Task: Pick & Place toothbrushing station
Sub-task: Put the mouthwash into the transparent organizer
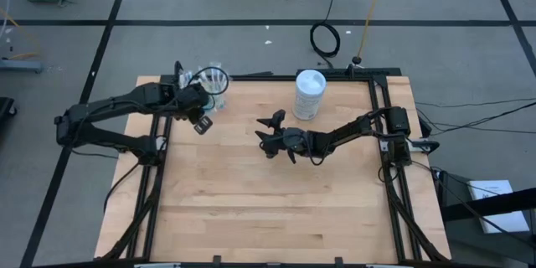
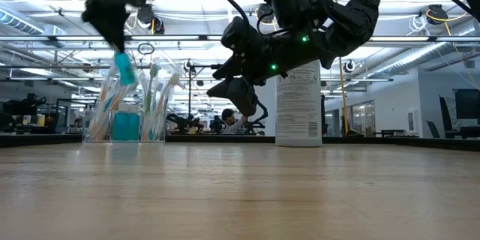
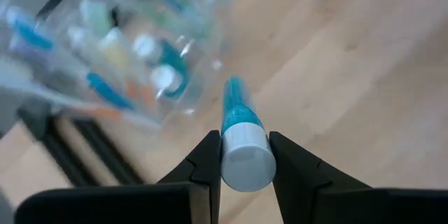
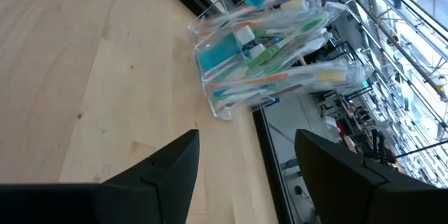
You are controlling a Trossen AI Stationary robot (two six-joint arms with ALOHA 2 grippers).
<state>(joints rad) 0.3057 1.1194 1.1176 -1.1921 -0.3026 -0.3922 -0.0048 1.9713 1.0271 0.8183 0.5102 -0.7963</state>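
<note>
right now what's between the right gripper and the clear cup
Only bare wooden table. The high view shows nothing between the open right gripper and the clear cup, and the right wrist view agrees.

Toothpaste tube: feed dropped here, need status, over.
Left gripper shut on toothpaste tube, above clear cup of toothbrushes. Right gripper open, empty, mid-table. White container stands apart.

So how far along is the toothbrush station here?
Done: the clear cup already holds toothbrushes and a tube. In hand: the left gripper is shut on a toothpaste tube just above the cup. Left: drop it in. The right gripper hangs open and empty mid-table.
</note>
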